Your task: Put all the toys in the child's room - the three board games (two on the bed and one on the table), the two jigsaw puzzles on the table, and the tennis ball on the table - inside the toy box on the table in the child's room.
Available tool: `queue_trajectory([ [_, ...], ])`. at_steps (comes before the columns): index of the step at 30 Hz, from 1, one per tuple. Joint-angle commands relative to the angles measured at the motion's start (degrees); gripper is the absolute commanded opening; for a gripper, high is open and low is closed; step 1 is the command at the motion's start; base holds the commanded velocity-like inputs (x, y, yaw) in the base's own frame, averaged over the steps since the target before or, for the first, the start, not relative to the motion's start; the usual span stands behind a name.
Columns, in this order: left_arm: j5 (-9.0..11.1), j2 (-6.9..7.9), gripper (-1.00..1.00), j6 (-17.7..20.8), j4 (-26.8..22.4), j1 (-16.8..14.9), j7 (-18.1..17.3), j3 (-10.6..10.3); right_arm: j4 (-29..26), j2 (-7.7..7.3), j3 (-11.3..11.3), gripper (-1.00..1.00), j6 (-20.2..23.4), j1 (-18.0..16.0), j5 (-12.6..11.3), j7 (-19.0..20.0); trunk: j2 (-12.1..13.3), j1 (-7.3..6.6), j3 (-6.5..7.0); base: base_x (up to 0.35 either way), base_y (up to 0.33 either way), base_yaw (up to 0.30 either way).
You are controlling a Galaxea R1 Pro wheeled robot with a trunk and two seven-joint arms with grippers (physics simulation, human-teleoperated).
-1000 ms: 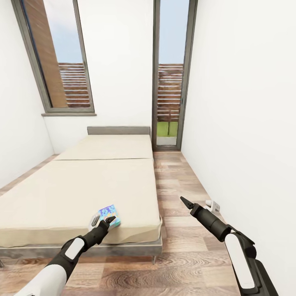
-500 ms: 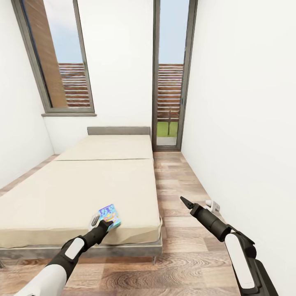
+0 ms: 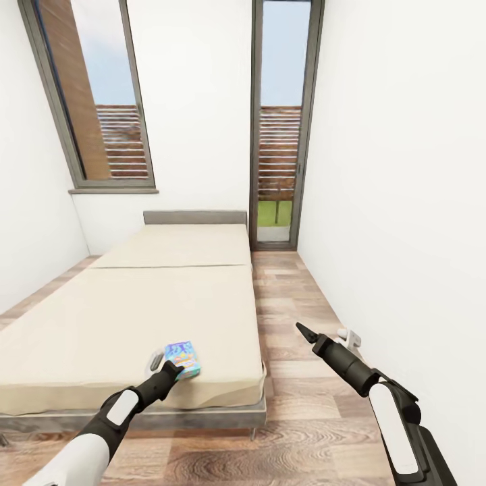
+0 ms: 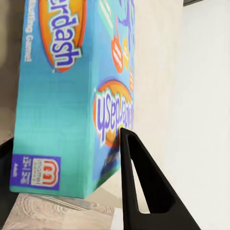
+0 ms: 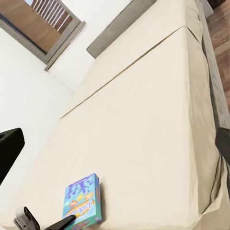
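A small blue board game [image 3: 183,356] lies near the foot end of the cream bed [image 3: 169,297]. My left gripper [image 3: 174,368] is at its near corner. In the left wrist view the box [image 4: 57,120] fills the gap between the two black fingers [image 4: 139,182], one on the printed cover and one under it, so the gripper is shut on that corner. The right wrist view sees the same box [image 5: 82,200] from the side. My right gripper [image 3: 300,328] hangs open over the wood floor beside the bed, holding nothing. The table and toy box are out of view.
The grey headboard [image 3: 194,215] stands at the far wall just right of a tall window [image 3: 101,94]. A narrow strip of plank floor [image 3: 290,290] runs between the bed and the white right wall [image 3: 405,202], ending at a glazed door [image 3: 280,135].
The blue box has turned slightly and sits flatter on the mattress, with my left gripper still at its corner. The view has tipped up a little. The right arm has not moved.
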Motion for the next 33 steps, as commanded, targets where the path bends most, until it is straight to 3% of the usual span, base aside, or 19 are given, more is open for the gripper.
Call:
queue_trajectory([
  [1,0.07,-0.02,-1.0,0.47,0.0,-0.04,-0.1,0.34,-0.02,0.06,-0.18,1.0,0.45,-0.03,-0.19,0.16,0.39,-0.23,0.12,0.0,0.0,0.0],
  [18,0.05,0.0,-1.0,0.91,-0.31,-0.13,-0.13,0.22,-0.02,0.06,-0.18,1.0,0.45,-0.04,-0.15,0.16,7.21,-3.97,3.18,0.0,0.0,0.0],
  [21,-0.2,0.03,-1.0,2.45,-3.02,-0.26,-0.05,0.15,-0.02,0.06,-0.18,1.0,0.45,-0.05,-0.14,0.16,8.41,-4.63,3.71,0.0,0.0,0.0],
  [23,-0.43,0.25,-1.0,6.07,-5.69,-0.28,-0.03,0.07,-0.02,0.06,-0.18,1.0,0.45,-0.05,-0.13,0.16,9.21,-5.07,4.07,0.0,0.0,0.0],
  [26,-0.6,0.64,-1.0,16.34,-12.28,-0.3,-0.01,-0.04,-0.02,0.01,-0.24,1.0,0.51,-0.04,-0.13,0.16,10.42,-5.73,4.61,0.0,0.0,0.0],
  [31,-0.7,1.13,-1.0,29.27,-21.92,-0.31,0.17,-0.54,-0.02,-0.02,-0.26,1.0,0.53,-0.05,-0.13,0.16,12.42,-6.82,5.51,0.0,0.0,0.0],
  [32,-0.71,1.81,-1.0,30.76,-23.29,-0.3,0.13,-0.73,-0.02,-0.02,-0.26,1.0,0.54,-0.05,-0.13,0.16,12.82,-7.04,5.69,0.0,0.0,0.0],
  [33,-0.64,3.79,-1.0,32.4,-24.51,-0.3,0.01,-1.13,-0.02,-0.02,-0.26,1.0,0.52,-0.05,-0.13,0.15,13.22,-7.26,5.87,0.0,0.0,0.0],
])
